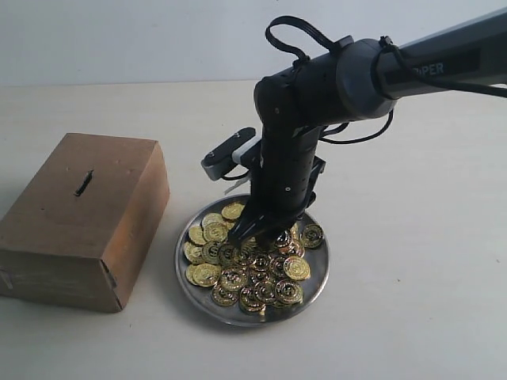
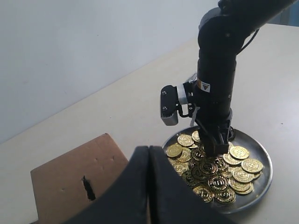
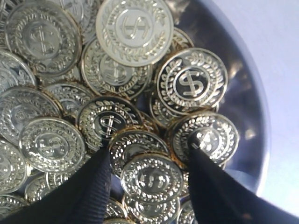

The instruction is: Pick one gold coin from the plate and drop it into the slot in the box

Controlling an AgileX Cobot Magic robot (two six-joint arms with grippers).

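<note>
The right gripper (image 3: 148, 161) is down in the plate (image 1: 252, 320), fingers spread over the gold coins (image 1: 238, 277), one coin (image 3: 152, 179) between them. The left gripper (image 2: 149, 186) has its fingers pressed together. The box (image 1: 47, 253) with its slot (image 1: 83, 183) sits well apart from the spread fingers, on a pale table (image 1: 412, 277) by a white wall (image 1: 119, 39)

Robot test bench, lab-type setting.
A pale, plain table (image 1: 412, 317) is set against a blank white wall (image 1: 119, 39). A black jointed robot arm (image 1: 289, 158) is seen reaching over it, with a camera block (image 1: 228, 154) carried at the wrist. Staged props are laid out on the table: a brown cardboard box (image 1: 87, 229) cut with a short slot (image 1: 83, 183), and a metal plate (image 1: 318, 289) heaped with gold-coloured coins (image 1: 295, 267) stamped with dollar signs.
</note>
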